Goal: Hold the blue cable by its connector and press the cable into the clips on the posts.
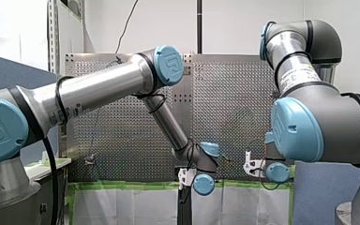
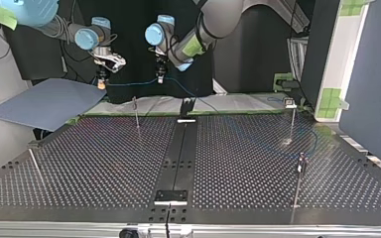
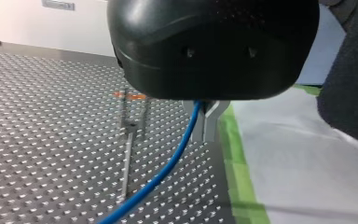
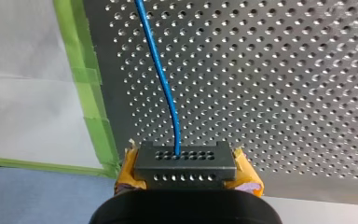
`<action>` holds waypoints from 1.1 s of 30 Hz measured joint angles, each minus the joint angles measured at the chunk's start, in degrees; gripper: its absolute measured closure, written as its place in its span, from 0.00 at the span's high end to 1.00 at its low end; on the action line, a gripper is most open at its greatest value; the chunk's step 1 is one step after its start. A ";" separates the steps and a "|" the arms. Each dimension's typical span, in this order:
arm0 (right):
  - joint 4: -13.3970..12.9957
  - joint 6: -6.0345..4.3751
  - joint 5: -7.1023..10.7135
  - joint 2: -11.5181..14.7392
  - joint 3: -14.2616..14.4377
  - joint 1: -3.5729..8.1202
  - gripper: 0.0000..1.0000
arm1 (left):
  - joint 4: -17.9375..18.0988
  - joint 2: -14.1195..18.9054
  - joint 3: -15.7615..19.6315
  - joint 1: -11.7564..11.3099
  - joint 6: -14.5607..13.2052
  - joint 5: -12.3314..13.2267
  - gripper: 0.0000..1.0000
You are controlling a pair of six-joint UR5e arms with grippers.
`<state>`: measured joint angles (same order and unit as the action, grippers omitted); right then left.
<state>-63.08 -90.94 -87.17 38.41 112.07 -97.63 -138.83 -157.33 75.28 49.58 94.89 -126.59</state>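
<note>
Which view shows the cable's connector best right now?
Right wrist view: the black connector sits clamped between my right gripper's yellow pads, blue cable leaving it. Top view shows only a distant speck there; front and left wrist views miss it.

Tally: one thin blue cable [image 4: 165, 88]; one black rectangular connector [image 4: 185, 161] with rows of holes; four thin metal posts [image 2: 137, 114] [image 2: 292, 121] [image 2: 299, 183] [image 2: 36, 168] on one perforated metal table [image 2: 104, 163]; two grey robot arms [image 1: 98, 86] [image 1: 328, 126] with blue joint caps.

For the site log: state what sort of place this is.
Most likely a robotics lab test cell: two industrial arms, my left arm and my right arm, work over a perforated metal table fitted with thin posts, its edge marked with green tape, a blue cable held between them.
</note>
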 joint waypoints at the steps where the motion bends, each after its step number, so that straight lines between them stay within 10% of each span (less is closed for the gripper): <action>1: 0.22 0.05 0.05 -0.47 -0.38 0.10 0.00 | -0.11 -0.51 -0.53 0.04 0.16 0.03 0.00; 20: 10.52 -0.45 6.52 -3.10 -9.57 4.60 0.00 | -3.82 -1.95 -10.97 -0.61 0.58 1.07 0.00; 33: 11.29 -1.27 9.62 -3.12 -10.01 5.90 0.00 | -6.24 -4.56 -14.14 -1.46 1.02 2.72 0.00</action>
<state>-51.80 -92.21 -77.56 35.28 102.07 -91.73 -145.07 -161.89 61.14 48.11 95.92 -123.86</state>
